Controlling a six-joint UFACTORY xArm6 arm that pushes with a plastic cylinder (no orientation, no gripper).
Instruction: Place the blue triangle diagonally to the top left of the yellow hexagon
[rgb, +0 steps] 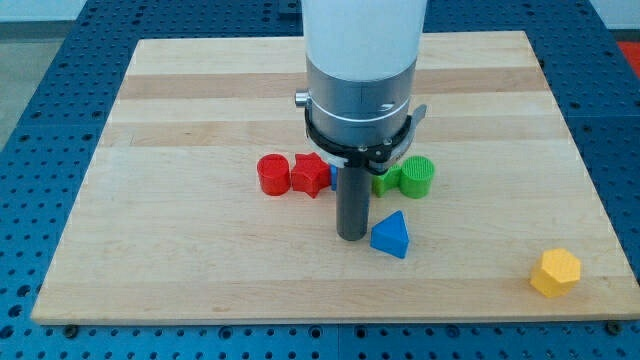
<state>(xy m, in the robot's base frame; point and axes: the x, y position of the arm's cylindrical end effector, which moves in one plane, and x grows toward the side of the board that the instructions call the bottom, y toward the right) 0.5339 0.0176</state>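
Observation:
The blue triangle (391, 235) lies near the middle of the wooden board, toward the view's bottom. The yellow hexagon (555, 272) sits at the board's bottom right corner, far to the right of the triangle. My tip (352, 236) is the lower end of the dark rod and stands just left of the blue triangle, touching or almost touching its left side. The arm's white and grey body hides the board behind the rod.
A red cylinder (272, 174) and a red star-like block (311, 176) sit left of the rod. A green cylinder (417, 176) and another green block (383, 182) sit right of it. A blue block (333, 178) is partly hidden behind the rod. The board (180, 100) lies on a blue perforated table.

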